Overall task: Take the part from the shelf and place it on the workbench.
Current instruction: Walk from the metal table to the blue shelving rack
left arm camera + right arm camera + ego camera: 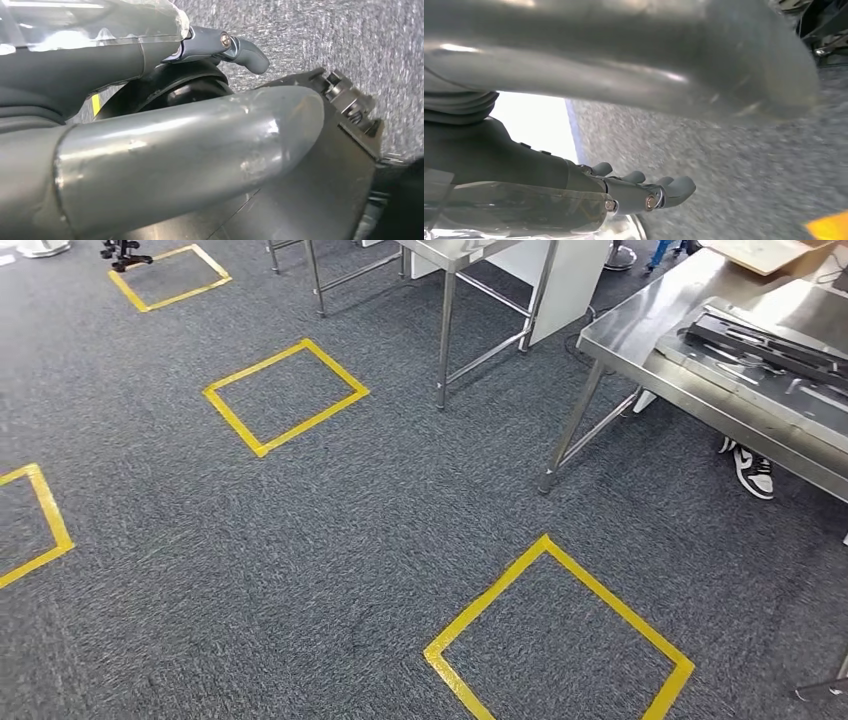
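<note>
This looks like a robot test lab or workshop: grey carpet (350, 540) marked with yellow tape squares (285, 395), stainless steel workbenches (640, 335) on thin metal legs, and dark moulded parts (765, 345) laid out on one bench.

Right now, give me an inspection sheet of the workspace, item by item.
Surface: steel workbench at right, grey carpet below.
Job's things: dark part lying on the workbench.
Clutter: cardboard sheet at the bench's far end.
Hands: left hand and right hand hold nothing, fingers apart.
Cables: a dark cable by the right workbench.
Surroundings: yellow tape squares, a second steel table, a person's shoe under the bench.
</note>
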